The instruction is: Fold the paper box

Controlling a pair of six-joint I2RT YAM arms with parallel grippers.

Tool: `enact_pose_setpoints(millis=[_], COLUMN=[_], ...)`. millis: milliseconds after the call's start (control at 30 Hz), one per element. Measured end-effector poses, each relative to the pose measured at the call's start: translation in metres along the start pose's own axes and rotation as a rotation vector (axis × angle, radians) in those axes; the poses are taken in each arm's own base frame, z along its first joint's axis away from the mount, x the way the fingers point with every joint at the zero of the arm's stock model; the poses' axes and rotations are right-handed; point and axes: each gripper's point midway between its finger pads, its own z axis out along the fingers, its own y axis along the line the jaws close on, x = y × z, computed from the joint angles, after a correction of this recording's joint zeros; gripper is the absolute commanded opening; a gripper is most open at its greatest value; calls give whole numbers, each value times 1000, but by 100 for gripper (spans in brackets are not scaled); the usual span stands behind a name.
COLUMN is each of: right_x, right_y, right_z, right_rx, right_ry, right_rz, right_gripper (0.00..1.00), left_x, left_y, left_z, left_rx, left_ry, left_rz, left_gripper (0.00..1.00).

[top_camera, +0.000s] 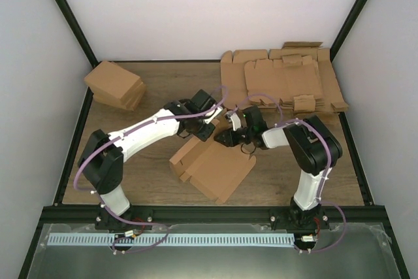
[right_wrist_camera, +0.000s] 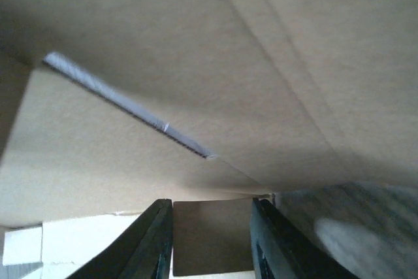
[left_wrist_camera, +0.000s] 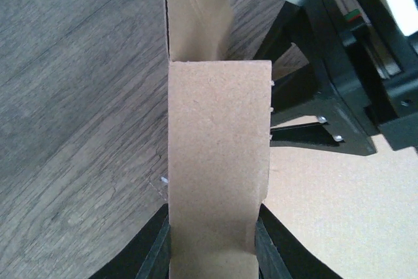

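Observation:
The paper box [top_camera: 215, 166] is a brown die-cut piece lying mid-table, its left part partly raised. My left gripper [top_camera: 203, 130] is at its far edge. In the left wrist view the left gripper [left_wrist_camera: 213, 208] is closed on an upright flap [left_wrist_camera: 219, 161] that fills the gap between its fingers [left_wrist_camera: 157, 246]. My right gripper [top_camera: 226, 138] faces it from the right, close by. In the right wrist view the right gripper [right_wrist_camera: 212, 204] is closed on a small brown tab [right_wrist_camera: 212, 236] under a raised panel.
A thick pile of flat cardboard sheets [top_camera: 287, 80] lies at the back right. A pile of compact brown cartons [top_camera: 116, 85] sits at the back left. Black frame rails [top_camera: 209, 212] and white walls enclose the table.

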Motion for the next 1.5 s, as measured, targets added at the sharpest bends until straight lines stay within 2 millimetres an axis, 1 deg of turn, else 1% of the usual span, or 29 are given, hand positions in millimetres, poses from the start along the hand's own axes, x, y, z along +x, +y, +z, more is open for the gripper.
enact_pose_setpoints(millis=[100,200,367,500,633,733,833,933,1000,1033,1067,1133,1167,1233,1300,1367,1433,1467,1500], right_x=[6,16,23,31,27,25,25,27,18,10,0,-17,-26,-39,-49,-54,-62,-66,-69], right_y=[6,13,19,16,15,15,16,21,26,28,29,30,31,29,22,13,5,3,3], right_z=[-8,-14,-12,-3,0,1,-7,-22,-34,-41,-49,-63,-71,-87,-95,-97,-93,-89,-86], right_rx=[5,-3,-28,-52,-53,-36,5,35,47,56,65,85,96,120,144,162,158,144,129], right_ry=[-3,2,13,28,24,19,-4,-26,-65,-95,-129,-191,-229,-290,-322,-323,-302,-288,-277], right_rz=[-15,-23,-32,-12,8,15,12,9,-11,-29,-49,-95,-128,-185,-215,-231,-264,-283,-300], right_gripper=[26,23,22,23,25,30,35,35,35,35,38,49,53,56,56,56,58,64,67], left_x=[0,2,3,3,3,3,3,3,3,3,3,3,4,4,4,4,4,4,5], left_y=[-3,-4,-4,-5,-5,-4,-3,-3,-3,-2,-2,-1,0,0,0,1,1,1,1], left_z=[0,0,0,0,0,0,0,0,0,0,0,0,0,0,0,-1,-1,-1,-1], left_rx=[-11,-13,-14,-14,-18,-25,-29,-35,-41,-44,-48,-54,-56,-58,-61,-63,-64,-64,-64], left_ry=[0,6,10,11,11,11,9,9,10,10,11,13,14,15,17,18,19,20,20], left_rz=[18,32,40,42,50,52,55,64,71,74,78,83,88,97,106,112,121,124,126], left_gripper=[22,22,22,22,22,22,22,22,23,23,23,23,23,23,23,23,23,23,23])
